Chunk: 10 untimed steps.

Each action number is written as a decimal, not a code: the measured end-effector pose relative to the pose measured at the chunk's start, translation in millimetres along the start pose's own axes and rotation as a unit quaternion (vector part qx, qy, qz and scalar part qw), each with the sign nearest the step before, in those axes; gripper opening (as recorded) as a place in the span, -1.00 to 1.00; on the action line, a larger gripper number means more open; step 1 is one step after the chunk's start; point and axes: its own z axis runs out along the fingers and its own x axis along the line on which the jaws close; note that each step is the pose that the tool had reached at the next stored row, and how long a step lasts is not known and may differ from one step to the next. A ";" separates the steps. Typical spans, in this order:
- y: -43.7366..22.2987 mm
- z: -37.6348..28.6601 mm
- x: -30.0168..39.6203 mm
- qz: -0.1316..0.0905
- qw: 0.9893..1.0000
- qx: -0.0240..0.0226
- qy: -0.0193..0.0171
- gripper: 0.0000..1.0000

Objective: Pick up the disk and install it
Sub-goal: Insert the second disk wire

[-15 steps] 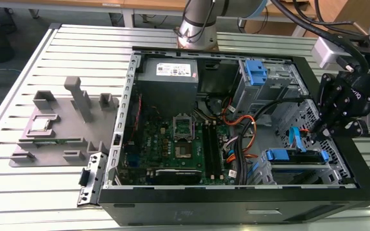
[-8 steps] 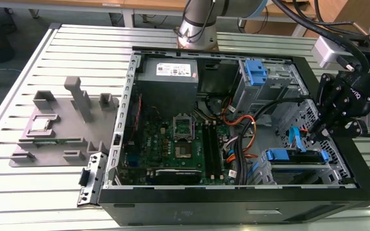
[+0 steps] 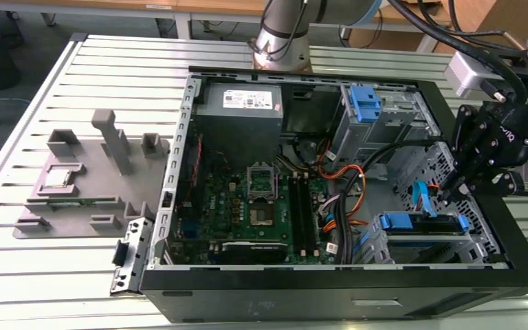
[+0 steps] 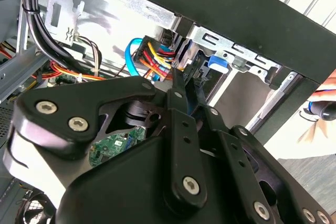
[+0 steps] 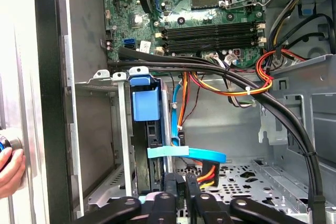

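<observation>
The gripper (image 5: 182,183) has its fingers brought together with nothing between them. It hangs tips-down inside the open case (image 3: 337,289).

Directly ahead of the tips is the disk (image 5: 152,140). It stands on edge in its metal cage (image 5: 122,129), with its blue handle (image 5: 145,103) at the end farthest from the gripper. In the exterior view its blue rails sit level in the cage just below the gripper, so the disk looks to be seated or very nearly so.

A flat blue cable (image 5: 205,155) crosses just beside the tips. A bundle of red and yellow wires (image 4: 149,59) plugs in close by.

**Risks**
- **Snagging:** the tips could catch the blue cable or the wires, because both lie so close to the gripper's path. That could pull a plug loose.
- **Jamming:** an off-centre push could cock the rails in the cage and jam the disk.
- **Person nearby:** a hand (image 5: 8,166) is held out beside the case, close to the arm, and could be caught if the arm swings out.

Farther from the gripper lies the motherboard (image 3: 255,199). Beyond that are a second cage with a lone blue bracket (image 3: 363,103) and the power supply (image 3: 241,103), all on the slotted bench (image 3: 108,75).

**Writing**
- The power supply has a white sticker, but its print cannot be made out.
- There is white lettering on the gripper body, which I cannot make out either.
</observation>
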 end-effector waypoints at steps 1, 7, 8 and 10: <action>0.0 0.0 0.0 0.000 1.000 0.000 0.000 -0.57; 0.0 0.0 0.0 0.000 1.000 0.000 0.000 -0.67; 0.0 0.0 0.0 0.000 1.000 0.000 0.000 -0.67; 0.0 0.0 0.0 0.000 1.000 0.000 0.000 -0.67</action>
